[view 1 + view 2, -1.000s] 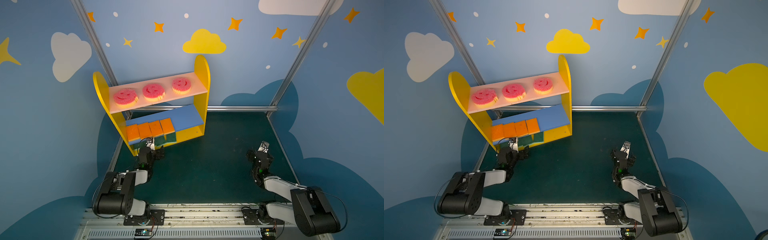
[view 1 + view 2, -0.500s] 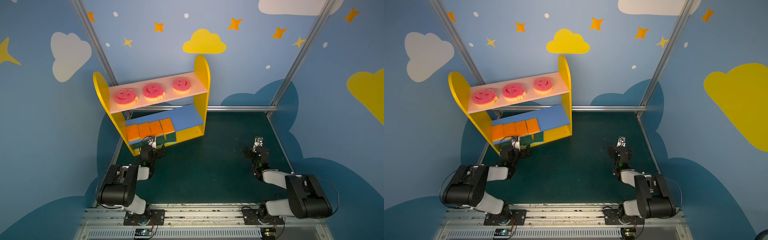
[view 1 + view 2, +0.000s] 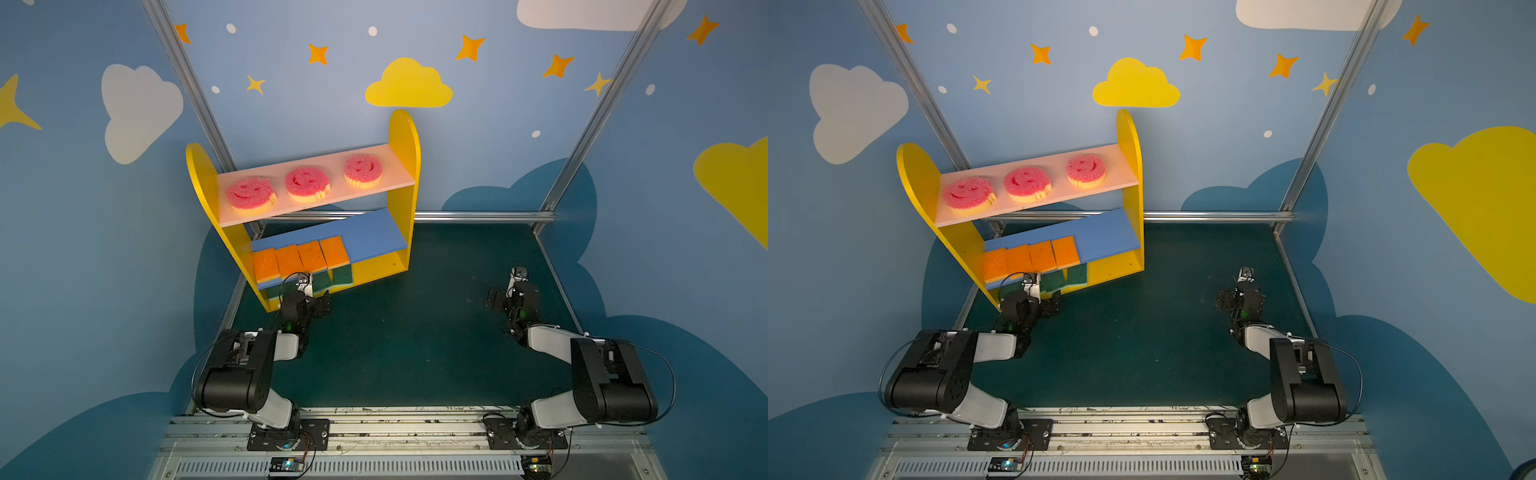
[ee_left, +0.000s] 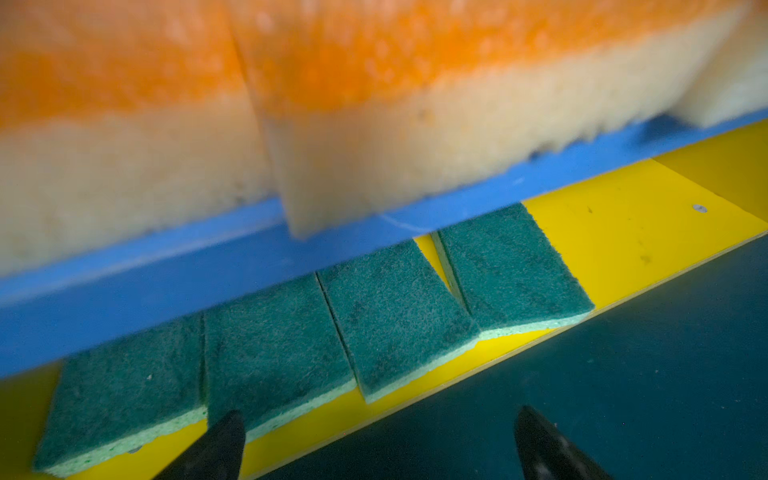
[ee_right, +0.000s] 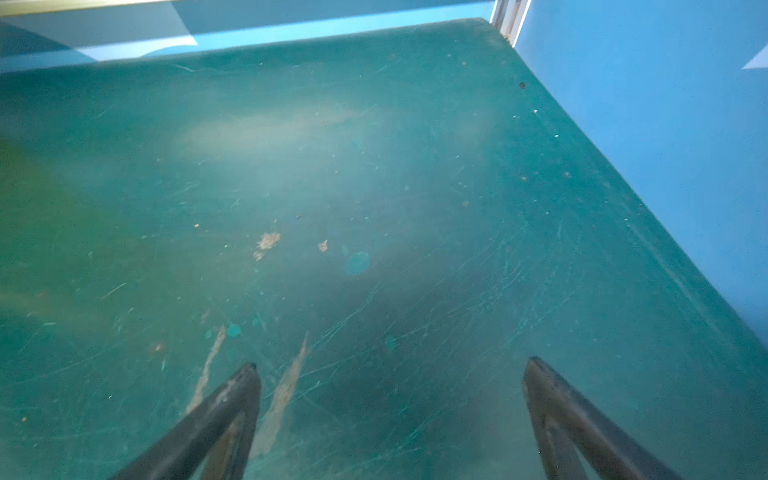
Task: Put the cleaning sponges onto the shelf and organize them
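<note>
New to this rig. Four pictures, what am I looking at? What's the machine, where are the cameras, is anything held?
Two small robot arms are bolted to a rail at the near edge of a dark green table. Two pictures come from a paired camera overhead, so they look almost alike. The other two come from cameras on the arms' wrists, looking forward at whatever each arm works on. At the back left stands a shelf: three pink smiley sponges on its pink top board, four orange sponges on the blue board, and four green sponges on the yellow base. The left tool is open in front of the green row, holding nothing. The right tool is open over the table, also empty.
</note>
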Tool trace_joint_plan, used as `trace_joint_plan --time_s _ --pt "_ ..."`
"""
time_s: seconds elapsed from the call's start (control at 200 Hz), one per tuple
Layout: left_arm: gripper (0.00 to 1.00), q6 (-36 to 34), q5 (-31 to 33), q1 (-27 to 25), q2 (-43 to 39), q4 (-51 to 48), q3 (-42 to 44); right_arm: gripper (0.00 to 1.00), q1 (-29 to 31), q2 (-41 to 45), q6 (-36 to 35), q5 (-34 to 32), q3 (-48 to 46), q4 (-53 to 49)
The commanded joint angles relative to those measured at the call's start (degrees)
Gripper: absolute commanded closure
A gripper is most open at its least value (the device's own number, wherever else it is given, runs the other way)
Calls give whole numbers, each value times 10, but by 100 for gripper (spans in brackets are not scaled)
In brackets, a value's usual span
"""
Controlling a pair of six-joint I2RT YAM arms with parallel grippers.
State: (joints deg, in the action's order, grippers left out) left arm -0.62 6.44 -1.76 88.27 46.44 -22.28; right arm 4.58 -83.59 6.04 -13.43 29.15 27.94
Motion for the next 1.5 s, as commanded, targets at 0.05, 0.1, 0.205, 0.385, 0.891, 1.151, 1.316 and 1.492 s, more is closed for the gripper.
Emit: trace_joint_plan --time_s 0.05,0.1,0.205,0.385,0.891,1.151,1.316,1.492 --pt "0 4 6 1 -7 0 -4 3 4 11 5 -3 0 -13" --pt "0 3 6 0 -7 1 -3 3 3 11 5 -4 0 -12" --pt "0 4 5 1 -7 -1 -4 3 4 10 5 -5 -1 -11" --pt "0 5 -2 4 -7 -4 -6 3 4 11 4 -6 -1 -11" --pt "0 6 -12 9 -7 -9 -9 3 12 12 1 -15 -5 -5" --pt "0 6 -13 9 -7 -10 -9 3 13 12 0 -17 -5 -4" --pt "0 6 -13 9 -7 -10 -10 3 5 9 0 0 1 -13" --pt "0 6 -13 9 -7 -10 -10 3 6 10 0 1 1 -13"
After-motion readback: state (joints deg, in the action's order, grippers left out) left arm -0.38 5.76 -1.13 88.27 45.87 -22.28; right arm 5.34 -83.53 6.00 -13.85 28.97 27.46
